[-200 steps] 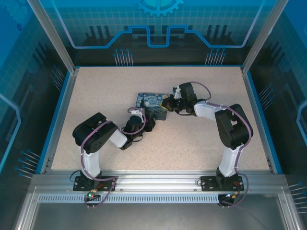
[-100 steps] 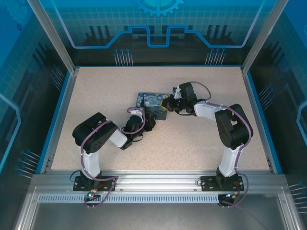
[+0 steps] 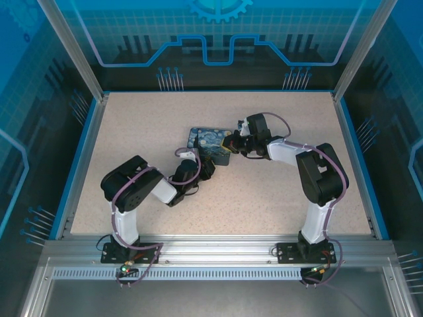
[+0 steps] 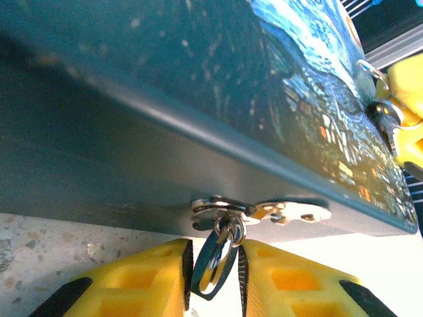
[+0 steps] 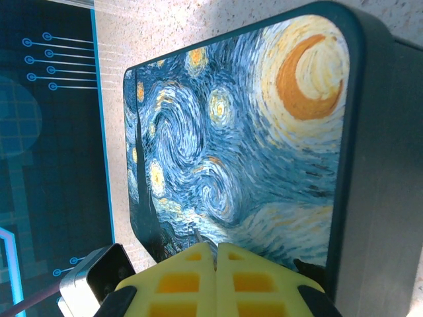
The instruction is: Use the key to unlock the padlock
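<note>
We count two claws, one padlock, one key and one tin. Nearest, the left claw (image 3: 205, 170) straddles the padlock (image 4: 213, 264), which hangs from the hasp (image 4: 264, 211) on the tin (image 5: 231, 132). Farther right, the right claw (image 5: 215, 254) is closed on the key (image 4: 381, 113) at the tin's right edge.

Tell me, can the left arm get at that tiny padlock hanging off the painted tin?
Probably yes: the left end effector has its fingers either side of the padlock, with nothing between.
</note>
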### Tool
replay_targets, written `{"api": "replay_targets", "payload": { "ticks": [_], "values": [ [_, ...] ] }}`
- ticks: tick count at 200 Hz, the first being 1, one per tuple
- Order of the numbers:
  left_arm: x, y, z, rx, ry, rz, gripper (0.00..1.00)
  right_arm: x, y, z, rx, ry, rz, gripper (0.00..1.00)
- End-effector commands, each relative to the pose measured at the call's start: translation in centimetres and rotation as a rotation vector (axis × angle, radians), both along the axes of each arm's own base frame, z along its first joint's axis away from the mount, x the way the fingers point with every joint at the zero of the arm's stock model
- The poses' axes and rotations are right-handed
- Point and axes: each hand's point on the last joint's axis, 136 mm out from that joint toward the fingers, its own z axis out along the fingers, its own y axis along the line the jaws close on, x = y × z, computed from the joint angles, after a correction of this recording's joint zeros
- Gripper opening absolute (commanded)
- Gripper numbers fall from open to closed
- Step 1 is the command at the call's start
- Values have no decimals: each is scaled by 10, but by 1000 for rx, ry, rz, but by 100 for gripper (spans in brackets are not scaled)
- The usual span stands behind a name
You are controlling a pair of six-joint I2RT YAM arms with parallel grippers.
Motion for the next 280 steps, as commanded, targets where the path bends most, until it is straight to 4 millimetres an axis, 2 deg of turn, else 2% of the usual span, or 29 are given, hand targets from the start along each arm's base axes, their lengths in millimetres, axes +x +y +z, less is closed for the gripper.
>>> {"api": "replay_targets", "payload": {
  "ticks": [1, 80, 111, 126, 155, 198, 236, 261, 280],
  "values": [
    [7, -3, -4, 0, -2, 39, 25, -23, 2, -29, -55, 118, 39, 0],
    [5, -1, -4, 1, -16, 55, 17, -24, 4, -32, -49, 128, 52, 0],
    [1, 0, 0, 5, -10, 50, 5, -23, 5, -31, -48, 124, 52, 0],
    [-1, -3, 6, -6, -7, 28, 0, -23, 5, -31, -49, 123, 52, 0],
    [-8, -13, 23, -40, 11, -39, 0, -23, 5, -28, -48, 115, 56, 0],
    [-22, -31, 59, -103, 60, -200, 0, -20, 4, -25, -42, 101, 57, 0],
    [-28, -28, 83, -145, 81, -242, 0, -19, 7, -22, -18, 96, 66, 0],
    [-29, -25, 90, -170, 93, -236, 0, -18, 9, -10, 2, 70, 71, 0],
    [-28, -22, 95, -198, 102, -223, 0, -13, 6, 13, 25, 17, 61, 0]
  ]
}}
